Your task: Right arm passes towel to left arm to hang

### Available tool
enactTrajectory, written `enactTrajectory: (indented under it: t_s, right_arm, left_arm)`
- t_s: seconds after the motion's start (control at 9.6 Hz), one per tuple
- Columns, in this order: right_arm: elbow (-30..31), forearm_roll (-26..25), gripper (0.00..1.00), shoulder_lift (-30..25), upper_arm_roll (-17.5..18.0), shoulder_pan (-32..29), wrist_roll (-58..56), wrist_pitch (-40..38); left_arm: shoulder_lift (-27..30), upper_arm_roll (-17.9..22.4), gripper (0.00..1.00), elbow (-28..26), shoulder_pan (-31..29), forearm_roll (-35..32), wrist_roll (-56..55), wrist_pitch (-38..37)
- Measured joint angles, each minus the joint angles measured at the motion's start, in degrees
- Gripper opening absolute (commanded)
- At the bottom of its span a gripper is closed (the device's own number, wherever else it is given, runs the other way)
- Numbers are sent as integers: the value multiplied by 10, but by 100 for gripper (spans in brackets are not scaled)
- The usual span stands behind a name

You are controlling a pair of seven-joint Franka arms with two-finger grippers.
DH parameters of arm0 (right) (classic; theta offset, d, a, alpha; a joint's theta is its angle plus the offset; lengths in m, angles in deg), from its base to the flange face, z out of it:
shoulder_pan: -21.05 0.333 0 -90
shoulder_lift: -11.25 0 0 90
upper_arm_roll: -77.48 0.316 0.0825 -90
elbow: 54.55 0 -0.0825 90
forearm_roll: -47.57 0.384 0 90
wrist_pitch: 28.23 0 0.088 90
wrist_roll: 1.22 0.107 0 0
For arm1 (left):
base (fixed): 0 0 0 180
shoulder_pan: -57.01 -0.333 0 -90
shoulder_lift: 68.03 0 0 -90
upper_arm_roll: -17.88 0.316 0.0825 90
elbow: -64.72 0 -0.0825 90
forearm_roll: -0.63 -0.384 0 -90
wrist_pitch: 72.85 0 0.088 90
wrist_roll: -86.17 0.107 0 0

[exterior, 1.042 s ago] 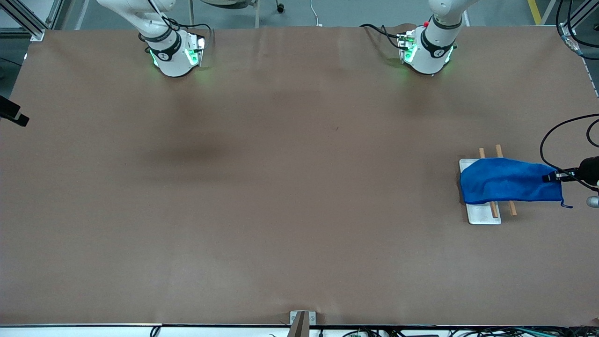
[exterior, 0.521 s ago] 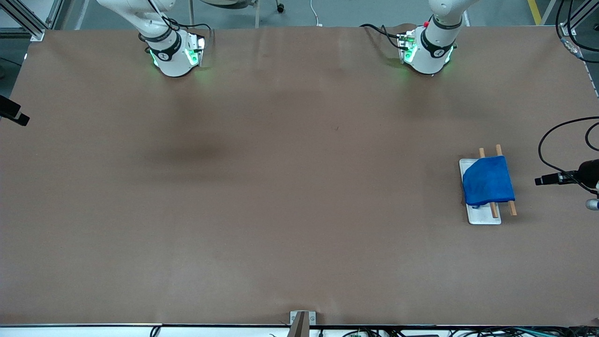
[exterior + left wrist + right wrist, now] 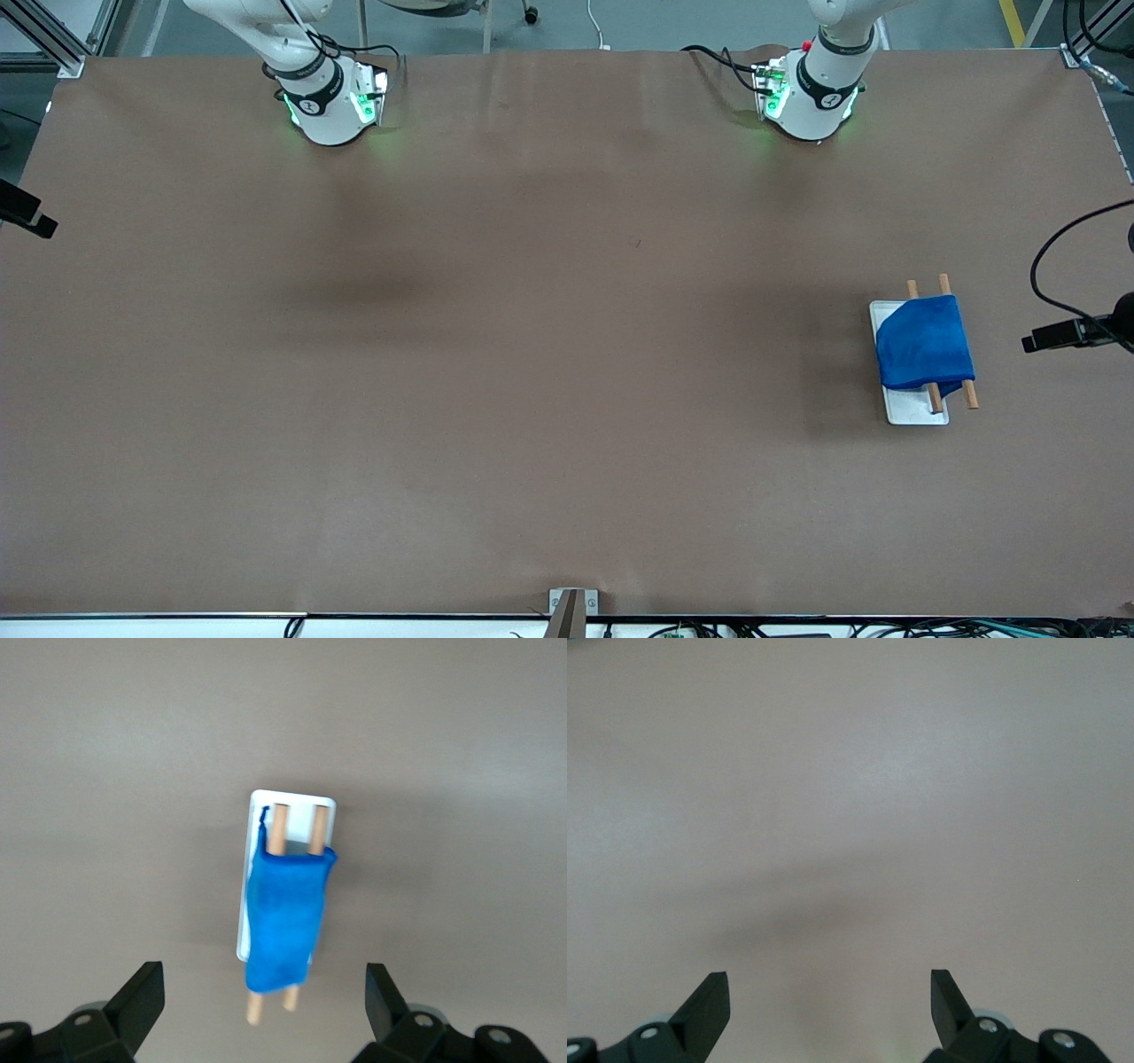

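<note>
One blue towel (image 3: 924,344) hangs over two wooden rods (image 3: 968,392) on one white stand (image 3: 912,409) toward the left arm's end of the worktop (image 3: 532,354). The left gripper (image 3: 264,1003), spread empty, hovers above it; the right gripper (image 3: 830,1005), spread, waits over bare worktop

The black two-finger left gripper (image 3: 262,1001) is hovering with fingers spread wide apart. The black two-finger right gripper (image 3: 830,1005) is likewise hovering, fingers parted.

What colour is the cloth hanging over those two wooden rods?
Bright blue. The towel shows best in the left wrist view.
</note>
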Motion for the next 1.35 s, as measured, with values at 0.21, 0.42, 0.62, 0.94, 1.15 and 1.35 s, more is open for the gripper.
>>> enactTrajectory:
  t_s: [0.21, 0.42, 0.62, 0.94, 1.15, 1.35]
  right_arm:
    - [0, 0, 100, 0, 0, 0, 0, 0]
    - [0, 0, 100, 0, 0, 0, 0, 0]
    - [0, 0, 100, 0, -1, 0, 0, 0]
    - [0, 0, 100, 0, -1, 0, 0, -1]
    - [0, 0, 100, 0, -1, 0, 0, -1]
    - [0, 0, 100, 0, -1, 0, 0, 0]
  left_arm:
    - [42, -24, 100, 19, 0, 0, -2, -38]
    - [52, -52, 100, 62, -2, 12, -3, -98]
    - [88, -77, 100, 91, 0, 13, -11, -137]
    - [141, -74, 100, 86, 26, 14, -10, -164]
    - [165, -12, 100, 46, 107, 14, -12, -174]
    - [204, 56, 100, -15, 173, 14, -13, -174]
